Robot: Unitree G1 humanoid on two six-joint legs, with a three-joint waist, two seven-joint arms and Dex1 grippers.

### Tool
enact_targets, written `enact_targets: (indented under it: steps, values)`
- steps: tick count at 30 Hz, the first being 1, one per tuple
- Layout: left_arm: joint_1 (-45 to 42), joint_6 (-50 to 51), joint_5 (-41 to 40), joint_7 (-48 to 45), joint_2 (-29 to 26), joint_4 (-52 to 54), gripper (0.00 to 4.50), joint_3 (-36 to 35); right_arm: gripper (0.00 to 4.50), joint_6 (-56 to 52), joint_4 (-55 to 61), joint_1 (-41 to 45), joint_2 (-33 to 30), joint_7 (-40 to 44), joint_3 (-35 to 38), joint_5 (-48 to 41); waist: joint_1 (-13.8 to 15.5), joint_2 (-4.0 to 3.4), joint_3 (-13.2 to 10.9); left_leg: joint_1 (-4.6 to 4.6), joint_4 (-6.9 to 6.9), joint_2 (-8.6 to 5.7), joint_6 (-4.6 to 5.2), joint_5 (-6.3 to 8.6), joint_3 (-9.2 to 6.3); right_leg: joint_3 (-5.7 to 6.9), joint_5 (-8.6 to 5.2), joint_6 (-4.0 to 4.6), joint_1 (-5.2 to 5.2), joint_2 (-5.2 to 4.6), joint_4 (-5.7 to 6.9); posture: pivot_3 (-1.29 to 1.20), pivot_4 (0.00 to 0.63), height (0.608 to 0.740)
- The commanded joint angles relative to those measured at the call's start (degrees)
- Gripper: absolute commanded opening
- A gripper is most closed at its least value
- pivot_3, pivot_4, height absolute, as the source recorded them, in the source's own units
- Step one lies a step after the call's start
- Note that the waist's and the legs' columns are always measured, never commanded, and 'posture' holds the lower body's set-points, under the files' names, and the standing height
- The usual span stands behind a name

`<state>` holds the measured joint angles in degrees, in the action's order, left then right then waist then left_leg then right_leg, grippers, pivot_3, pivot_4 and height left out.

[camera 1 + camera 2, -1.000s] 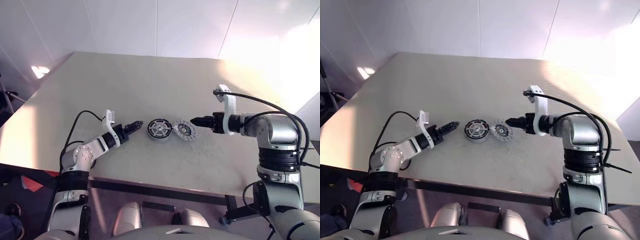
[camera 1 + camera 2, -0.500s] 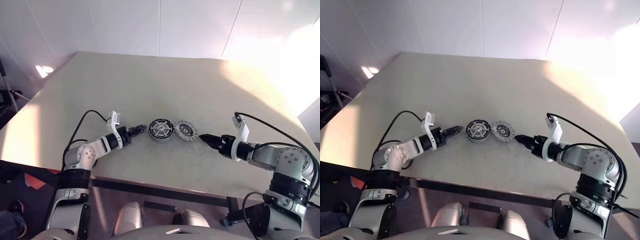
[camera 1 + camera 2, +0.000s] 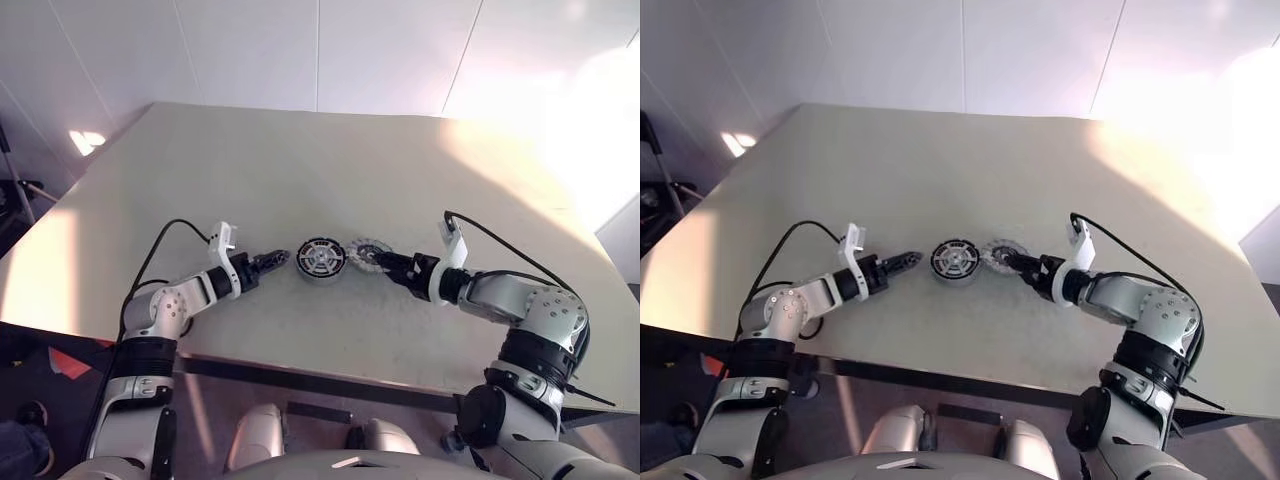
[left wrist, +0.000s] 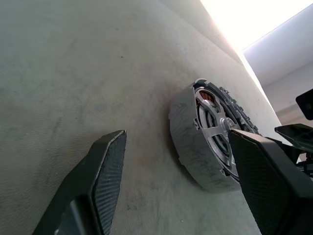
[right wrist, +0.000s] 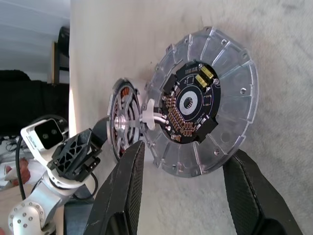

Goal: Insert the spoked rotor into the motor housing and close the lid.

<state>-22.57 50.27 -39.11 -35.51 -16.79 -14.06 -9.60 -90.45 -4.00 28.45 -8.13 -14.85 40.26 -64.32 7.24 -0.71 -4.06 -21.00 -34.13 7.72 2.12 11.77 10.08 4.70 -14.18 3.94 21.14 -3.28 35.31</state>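
On the beige table the motor housing (image 3: 321,259) lies flat, and the spoked rotor (image 4: 214,128) appears seated in it, silver spokes over copper windings. The lid (image 3: 366,254), a grey ribbed disc with a black board at its centre (image 5: 205,98), sits against the housing's right side. White wires (image 5: 149,116) run between the two. My left gripper (image 3: 279,259) is open, its fingers (image 4: 105,166) just left of the housing. My right gripper (image 3: 384,263) is open too. Its fingers (image 5: 124,196) stand either side of the lid's near edge.
The table (image 3: 300,160) stretches far back and to both sides, and its front edge runs just below the arms. Black cables loop from both wrists. White walls rise behind, and dark equipment (image 3: 12,190) stands beyond the table's left edge.
My right arm dropped from a raised, level pose, rolled its wrist and came in low to the lid's right edge. The left arm and the parts stayed put.
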Motion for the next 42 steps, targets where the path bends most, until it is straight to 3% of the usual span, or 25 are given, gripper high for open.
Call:
enact_targets:
  steps: [1, 9, 14, 20, 26, 30, 36, 42]
  values:
    - [-1.7, -0.09, -0.32, -0.6, -0.37, 1.29, 3.53, -0.68, 2.73, 4.67, -0.09, 2.27, 1.28, 0.91, -0.69, 1.09, 0.01, 0.0, 0.0, 0.0, 0.01, 0.0, 0.0, 0.0, 0.0, 0.0, 0.0, 0.0, 0.01, 0.0, 0.0, 0.0, 0.0, 0.74]
    - [-2.81, -0.38, 0.3, -0.94, -0.33, 0.14, 3.53, -0.08, 2.73, 8.84, -0.45, 4.4, 2.35, 3.41, -3.46, 0.49, -0.05, -0.01, 0.0, 0.0, 0.05, 0.0, -0.06, -0.03, 0.0, 0.0, 0.0, -0.02, 0.02, 0.0, 0.0, 0.0, 0.0, 0.74]
    - [-3.62, -0.47, 0.62, -1.4, -0.74, -0.71, 3.53, -0.21, 2.73, 5.51, 2.18, 5.42, 3.6, 3.78, -4.62, -4.56, -0.11, -0.01, -0.01, -0.06, 0.07, -0.01, -0.06, -0.02, 0.0, 0.0, 0.03, -0.08, 0.07, 0.0, -0.02, 0.0, 0.0, 0.74]
    - [-3.88, -0.65, 1.21, -1.73, -0.69, -1.16, 3.53, -0.08, 2.73, 3.83, 7.42, 4.51, 3.7, 7.95, -10.21, -8.54, -0.08, -0.01, -0.01, -0.04, 0.13, 0.0, -0.06, -0.03, -0.01, 0.0, 0.03, -0.09, 0.08, 0.01, -0.02, 0.0, 0.0, 0.74]
    - [-4.19, -0.91, 1.75, -1.99, -0.75, -1.76, 3.53, -0.38, 2.73, 5.91, 8.11, 4.73, 1.6, 12.84, -15.63, -6.94, 0.01, -0.01, -0.01, -0.04, 0.12, -0.02, -0.06, -0.03, -0.01, 0.0, 0.02, -0.08, 0.02, 0.0, -0.1, 0.0, 0.0, 0.74]
    - [-4.23, -0.94, 1.85, -2.05, -0.94, -1.72, 3.53, -0.61, 2.73, 12.31, 12.91, 3.53, -4.1, 21.06, -25.73, 1.3, 0.09, 0.0, -0.01, -0.06, 0.12, -0.02, -0.07, -0.03, -0.01, 0.0, 0.03, -0.09, 0.03, 0.0, -0.12, 0.0, 0.0, 0.74]
    - [-4.61, -1.14, 1.5, -2.47, -1.28, -2.19, 3.53, -1.53, 2.73, 43.49, 16.0, 1.1, -16.6, 38.58, -48.41, 29.38, 0.23, 0.03, -0.01, -0.11, 0.13, -0.02, -0.05, -0.02, -0.02, 0.0, 0.21, -0.46, -0.03, 0.02, -0.35, 0.0, 0.0, 0.74]
    - [-5.32, -1.45, 1.59, -2.72, -1.42, -3.02, 3.53, -2.04, 2.73, 53.0, 5.97, 4.42, -14.71, 44.84, -52.73, 37.85, -0.13, 0.04, -0.02, -0.17, 0.1, -0.03, 0.03, 0.02, -0.02, 0.0, 0.2, -0.15, -0.02, 0.02, -0.41, 0.0, 0.0, 0.74]
